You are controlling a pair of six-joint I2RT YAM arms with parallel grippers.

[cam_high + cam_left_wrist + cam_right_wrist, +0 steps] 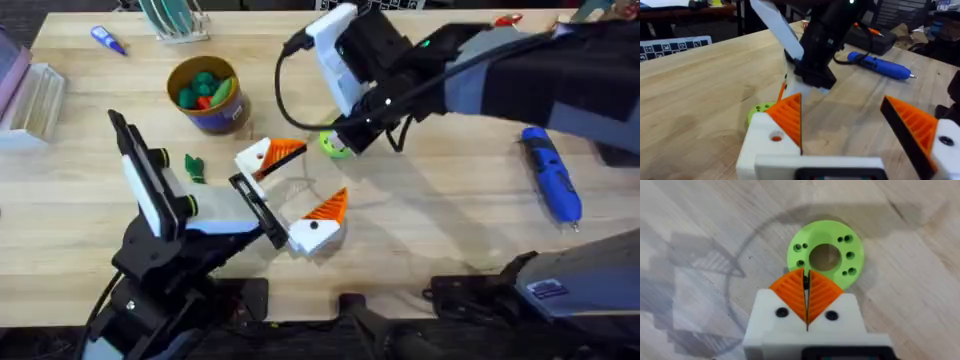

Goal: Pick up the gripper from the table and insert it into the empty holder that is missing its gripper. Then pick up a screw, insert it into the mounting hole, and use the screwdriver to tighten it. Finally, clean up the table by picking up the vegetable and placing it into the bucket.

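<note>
My left gripper (292, 190) (840, 102) stands open above the table's middle. Its far finger mount, the holder (258, 160) (767, 137), carries the orange ribbed gripper piece (285, 152) (789, 116); its mounting hole shows orange, while the other finger's hole is dark. My right gripper (345, 140) (806, 275) is shut, pads together, just over a lime-green disc (826, 255) (335, 146). The blue screwdriver (552, 178) (880, 66) lies at the right. A green vegetable (194, 167) lies on the table near the bucket (210, 95). No screw can be made out.
The bucket holds several toy vegetables. A small blue-handled tool (108, 40) lies at the far left, a red-handled tool (505, 19) at the far right, and clear plastic boxes (35, 100) at the left edge. Bare table lies between disc and screwdriver.
</note>
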